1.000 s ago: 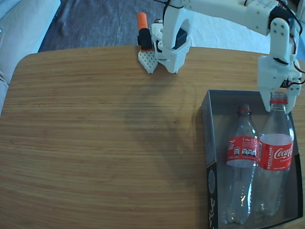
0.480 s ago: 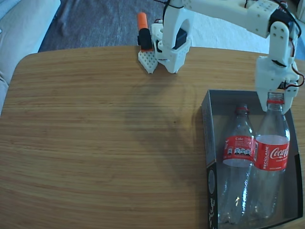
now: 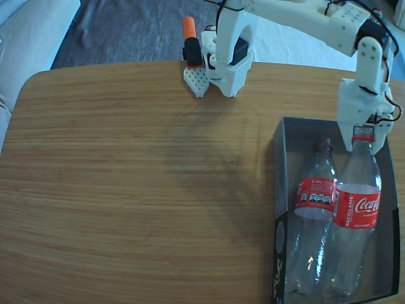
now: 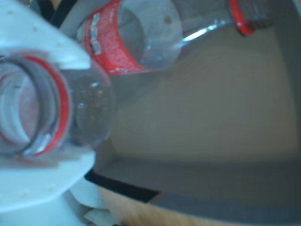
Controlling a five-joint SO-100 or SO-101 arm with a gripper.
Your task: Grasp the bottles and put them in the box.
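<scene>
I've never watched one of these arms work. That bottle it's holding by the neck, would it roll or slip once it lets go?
The held bottle looks empty and uncapped, so probably very light and easily nudged. Its round, smooth body would tend to roll, though the box wall and the other bottle beside it should hem it in. The gripper clasps the neck, where the red ring likely resists slipping.

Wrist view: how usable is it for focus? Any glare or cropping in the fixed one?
Wrist view: the held bottle's neck and the white gripper fingers are heavily blurred, too close to focus; the second bottle and the box floor are soft. Fixed view: even light, faint arm shadow on the table, small highlights on the bottles, box cropped at the bottom edge.
</scene>
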